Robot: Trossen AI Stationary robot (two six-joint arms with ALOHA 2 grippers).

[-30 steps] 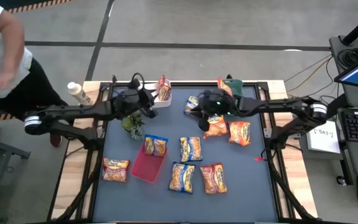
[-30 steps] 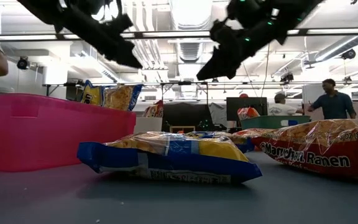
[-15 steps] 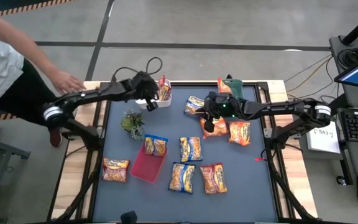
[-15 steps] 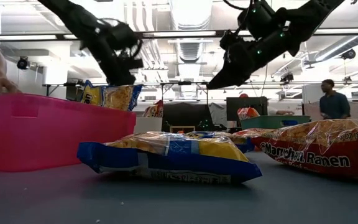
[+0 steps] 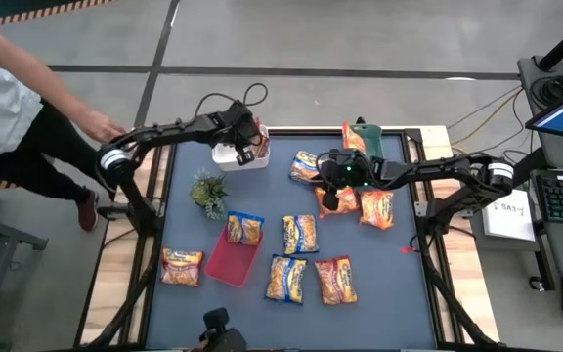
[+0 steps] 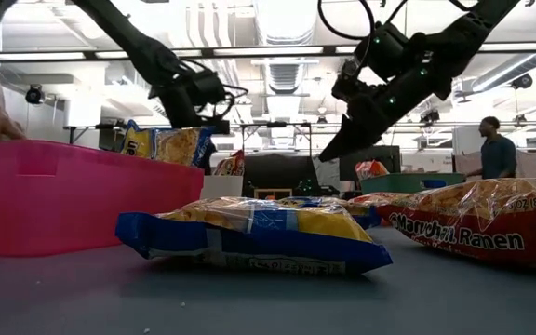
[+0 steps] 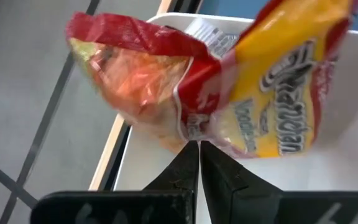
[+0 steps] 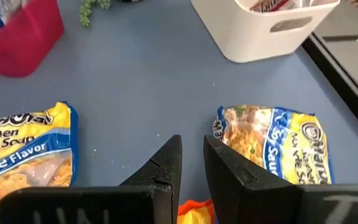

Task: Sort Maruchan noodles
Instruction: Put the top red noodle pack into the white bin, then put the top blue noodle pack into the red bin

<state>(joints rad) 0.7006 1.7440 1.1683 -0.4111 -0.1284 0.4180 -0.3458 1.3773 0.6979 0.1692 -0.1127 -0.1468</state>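
Observation:
Several Maruchan packets lie flat on the dark mat: blue-trimmed ones [image 5: 286,279] [image 5: 306,164], red-trimmed ones [image 5: 335,281] [image 5: 183,266], and orange ones [image 5: 376,208] [image 5: 340,200]. One blue packet [image 5: 244,228] rests on the red tray's [image 5: 225,266] far rim. Red-trimmed packets [image 7: 272,99] stand in the white bin [image 5: 233,156]. My left gripper [image 5: 246,149] [image 7: 199,146] hovers shut over that bin, just short of the packets. My right gripper [image 5: 327,198] [image 8: 191,149] hangs above the mat between two packets, its fingers a narrow gap apart.
A small green plant [image 5: 208,192] stands near the white bin. A green bin [image 5: 365,130] at the far edge holds a packet [image 5: 352,137]. A person at the far left corner reaches a hand [image 5: 101,125] toward the table. Bare mat lies along the near edge.
My left arm has come down and now hangs over the white bin, fingers pointing down. My right gripper has sunk lower toward the mat. The person's arm has reached in toward the table's far left corner.

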